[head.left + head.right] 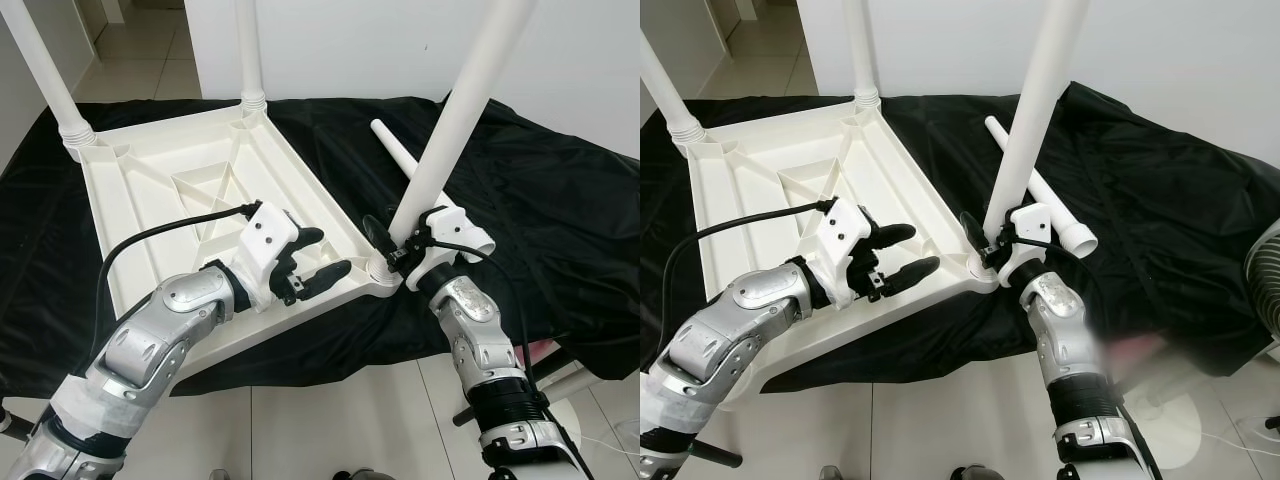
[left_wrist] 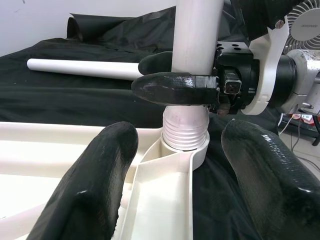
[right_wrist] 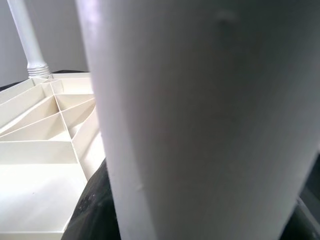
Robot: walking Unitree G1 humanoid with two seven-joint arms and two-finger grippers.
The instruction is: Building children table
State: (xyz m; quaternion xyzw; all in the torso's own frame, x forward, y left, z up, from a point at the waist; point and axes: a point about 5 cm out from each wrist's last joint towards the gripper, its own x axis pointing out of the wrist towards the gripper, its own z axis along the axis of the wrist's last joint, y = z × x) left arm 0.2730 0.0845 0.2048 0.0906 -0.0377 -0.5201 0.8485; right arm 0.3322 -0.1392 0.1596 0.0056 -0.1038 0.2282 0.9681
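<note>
Now right fingers [image 2: 172, 87] clamp the leg [image 1: 455, 125] — above its socket [image 2: 186, 150].

Bright, even indoor light; soft shadows; head views sharp; right wrist view close, defocused.

1. Indoor room, prob. a home; could also be a staged test space, can't tell for sure.
2. Floor: large glossy pale ceramic tiles [image 1: 330, 420] w/ thin grout lines, running on past a doorway-like opening at the far left.
3. Plain white painted wall [image 1: 330, 45] behind the work area, no markings.
4. Crumpled black cloth sheet [image 1: 560, 200] spread over a low wide surface, acting as the bench cover.
5. White round-grille pedestal fan [image 1: 1265, 275] stands at the right edge, a household item.
6. Upturned white moulded-plastic kids' tabletop w/ ribbed underside [image 1: 200, 185] lies on the cloth: domestic furniture.
</note>
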